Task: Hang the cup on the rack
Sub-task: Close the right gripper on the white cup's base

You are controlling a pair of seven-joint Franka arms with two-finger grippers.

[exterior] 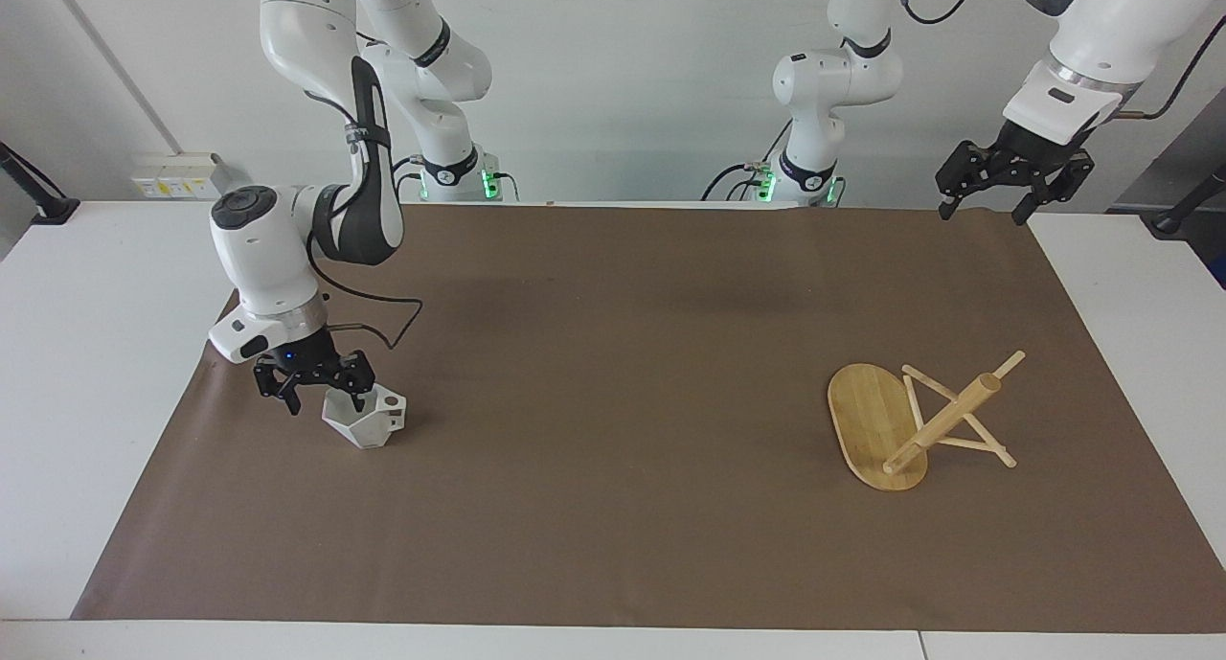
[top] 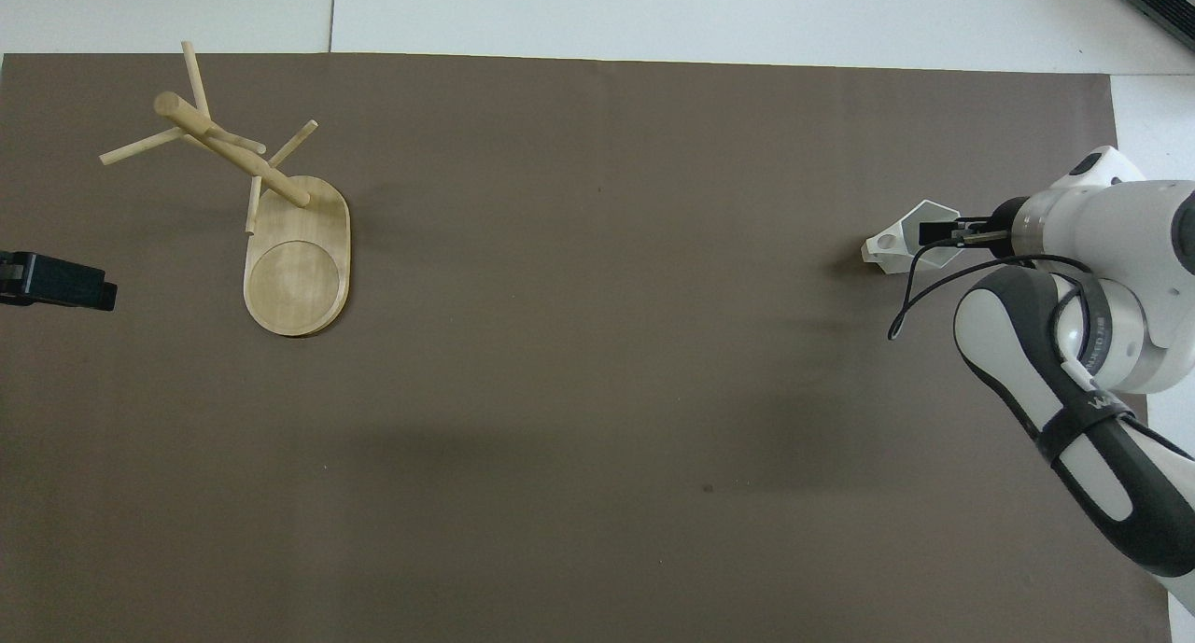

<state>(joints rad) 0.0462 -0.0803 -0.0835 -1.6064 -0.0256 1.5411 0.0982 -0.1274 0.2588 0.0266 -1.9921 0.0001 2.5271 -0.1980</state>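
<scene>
The white faceted cup (exterior: 369, 422) sits on the brown mat near the right arm's end of the table, its handle (top: 887, 244) pointing toward the left arm's end. My right gripper (exterior: 327, 403) is open and low at the cup's rim. One fingertip (exterior: 360, 400) dips into the cup's mouth and the other stays outside the wall. The bamboo rack (exterior: 943, 419) stands on its oval base (top: 297, 274) toward the left arm's end, with its pegs bare. My left gripper (exterior: 984, 208) waits open in the air over the mat's edge at the left arm's end.
The brown mat (exterior: 623, 373) covers most of the white table. A black cable (exterior: 378, 310) loops from the right wrist down to the mat beside the cup. The left gripper's black tip (top: 58, 283) shows at the overhead view's edge beside the rack.
</scene>
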